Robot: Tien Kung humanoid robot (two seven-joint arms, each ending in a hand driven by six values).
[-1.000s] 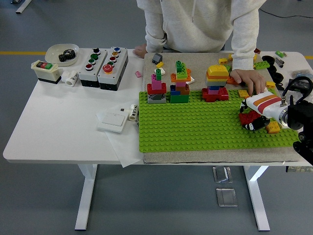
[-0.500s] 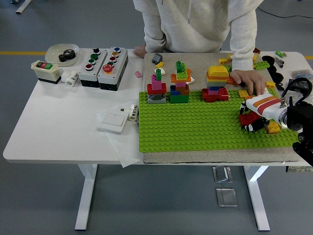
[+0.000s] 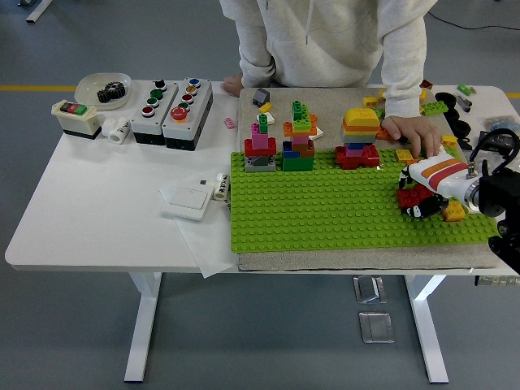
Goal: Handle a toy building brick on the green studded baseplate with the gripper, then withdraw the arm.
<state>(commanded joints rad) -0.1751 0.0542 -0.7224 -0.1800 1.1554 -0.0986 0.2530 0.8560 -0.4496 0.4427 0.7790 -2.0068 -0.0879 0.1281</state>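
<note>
The right hand (image 3: 424, 193), half hidden by its white wrist shell, sits over a red brick (image 3: 412, 197) on the green baseplate (image 3: 325, 211), its grip impossible to tell.

Green studded baseplate (image 3: 325, 207): three brick stacks along far edge; right hand (image 3: 422, 197) over red brick (image 3: 412, 197) at right end; person's hand (image 3: 409, 130) beside.

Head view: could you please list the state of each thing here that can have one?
Right hand: low on the baseplate's right side, fingers on a red brick.
Green baseplate: flat on a grey mat, middle bare.
Three brick towers: upright along the far edge.
Person's hand: resting palm down beside the rightmost tower.
Bowl: upright, holding a black gear.
</note>
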